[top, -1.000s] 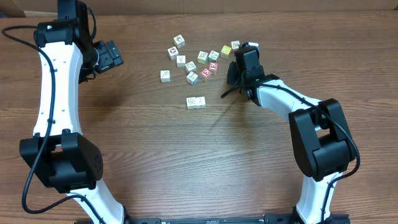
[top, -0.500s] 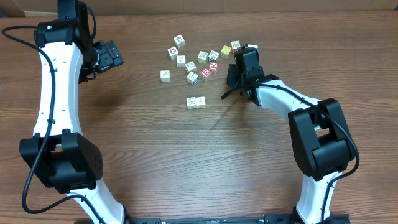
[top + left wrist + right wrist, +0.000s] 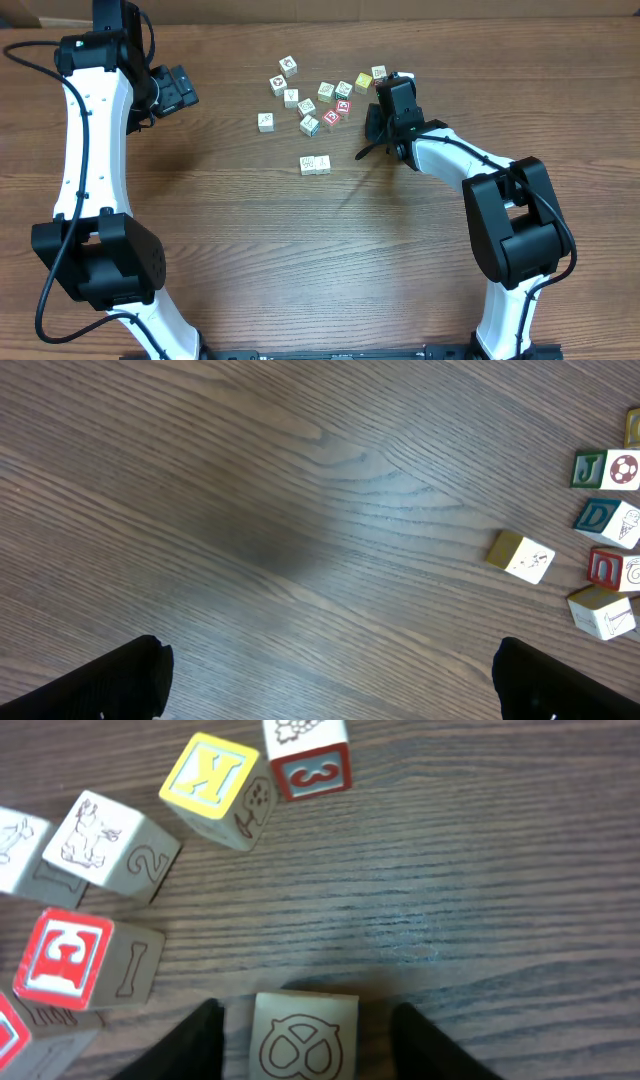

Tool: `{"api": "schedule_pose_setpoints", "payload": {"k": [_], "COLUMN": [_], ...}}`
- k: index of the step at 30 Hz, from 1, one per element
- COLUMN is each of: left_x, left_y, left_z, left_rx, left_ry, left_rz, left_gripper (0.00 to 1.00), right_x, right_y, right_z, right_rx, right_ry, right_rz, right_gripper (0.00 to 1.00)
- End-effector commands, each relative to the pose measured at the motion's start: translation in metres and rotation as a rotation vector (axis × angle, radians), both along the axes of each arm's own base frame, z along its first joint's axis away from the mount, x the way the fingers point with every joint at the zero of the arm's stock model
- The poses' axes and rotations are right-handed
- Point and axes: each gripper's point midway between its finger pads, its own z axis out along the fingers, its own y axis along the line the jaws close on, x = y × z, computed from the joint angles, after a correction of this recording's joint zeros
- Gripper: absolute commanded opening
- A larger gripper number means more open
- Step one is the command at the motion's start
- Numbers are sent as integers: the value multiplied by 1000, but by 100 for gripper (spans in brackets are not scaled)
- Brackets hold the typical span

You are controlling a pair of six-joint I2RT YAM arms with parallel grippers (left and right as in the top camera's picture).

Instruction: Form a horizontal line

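The horizontal line is a short row of two touching pale cream cubes, below the loose cubes. My right gripper is low over the table to the right of the loose cubes. In the right wrist view its fingers are open around a cream cube with a pretzel drawing, with small gaps on both sides. My left gripper is far to the left, open and empty above bare wood.
Several loose picture cubes lie scattered at the back middle. Ahead of the right fingers are a yellow K cube, a red 3 cube and a red-faced cube. A few cubes show at the right edge of the left wrist view.
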Motion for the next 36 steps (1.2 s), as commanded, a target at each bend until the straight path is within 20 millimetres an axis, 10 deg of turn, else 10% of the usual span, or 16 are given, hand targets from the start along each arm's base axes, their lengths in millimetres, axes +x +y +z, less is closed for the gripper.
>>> {"api": "schedule_pose_setpoints", "payload": {"k": [1, 36], "left_x": [2, 2], "left_y": [-6, -6], "left_z": [4, 4], "left_rx": [-5, -5], "left_ry": [-13, -13], "left_rz": [-6, -6], "left_gripper": [100, 100], "right_x": [-3, 0], "right_y": [-6, -6], "right_z": [-10, -17], "right_rx": [-10, -11], "right_ry": [18, 16], "right_rz": [-8, -8], "right_gripper": [46, 39]}}
